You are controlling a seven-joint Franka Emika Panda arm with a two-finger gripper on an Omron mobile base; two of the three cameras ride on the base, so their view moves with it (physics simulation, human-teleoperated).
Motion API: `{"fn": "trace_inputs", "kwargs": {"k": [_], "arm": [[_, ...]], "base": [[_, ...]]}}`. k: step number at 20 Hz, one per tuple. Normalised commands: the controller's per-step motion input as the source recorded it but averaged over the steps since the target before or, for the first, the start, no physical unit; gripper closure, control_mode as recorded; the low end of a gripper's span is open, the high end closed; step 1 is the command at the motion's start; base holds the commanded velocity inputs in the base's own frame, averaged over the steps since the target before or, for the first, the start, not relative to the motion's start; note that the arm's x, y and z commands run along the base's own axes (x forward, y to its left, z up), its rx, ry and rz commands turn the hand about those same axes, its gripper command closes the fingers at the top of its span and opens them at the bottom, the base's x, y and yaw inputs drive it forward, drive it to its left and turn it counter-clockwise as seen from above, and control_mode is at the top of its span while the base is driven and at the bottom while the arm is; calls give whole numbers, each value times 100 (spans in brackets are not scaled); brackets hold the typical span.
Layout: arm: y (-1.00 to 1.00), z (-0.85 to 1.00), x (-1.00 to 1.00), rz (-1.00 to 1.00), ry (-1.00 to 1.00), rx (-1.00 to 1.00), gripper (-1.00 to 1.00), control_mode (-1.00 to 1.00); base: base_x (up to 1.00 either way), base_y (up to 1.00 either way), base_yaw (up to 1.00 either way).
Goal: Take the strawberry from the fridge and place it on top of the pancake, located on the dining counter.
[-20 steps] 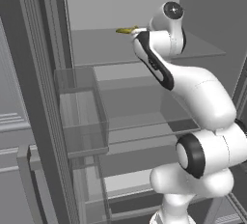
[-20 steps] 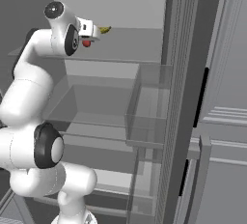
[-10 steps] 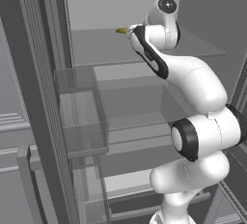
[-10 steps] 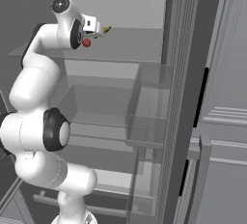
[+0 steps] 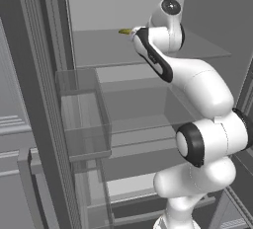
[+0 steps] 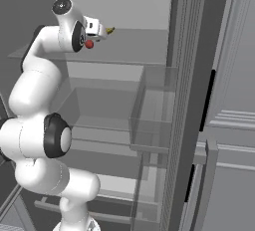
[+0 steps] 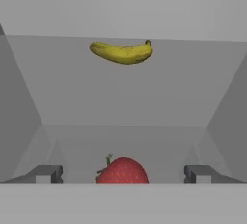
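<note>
The fridge stands open in front of me, with its pale interior and glass shelves showing. The strawberry, small and red, lies on the upper shelf and also appears as the strawberry just below my hand. My gripper is open, a fingertip far out on either side of the fruit and neither one touching it. The gripper reaches in over the upper shelf. The pancake and the dining counter are out of view.
A yellow banana lies farther back on the same shelf, also seen as the banana. A clear door bin hangs on the left door, another bin on the right. Lower glass shelves sit under my arm.
The arm has stretched up and farther into the fridge, bringing the hand closer over the upper shelf. The strawberry and banana have stayed put, and the jaws have stayed wide.
</note>
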Motion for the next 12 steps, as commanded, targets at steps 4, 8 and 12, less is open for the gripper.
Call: {"fn": "trace_inputs", "kwargs": {"k": [4,8,12], "arm": [[0,-6,0,0,0,0,-100,-100],[0,-15,0,0,0,0,-100,-100],[2,-23,4,0,0,0,-100,-100]], "base": [[0,0,0],[0,0,0],[0,0,0]]}}
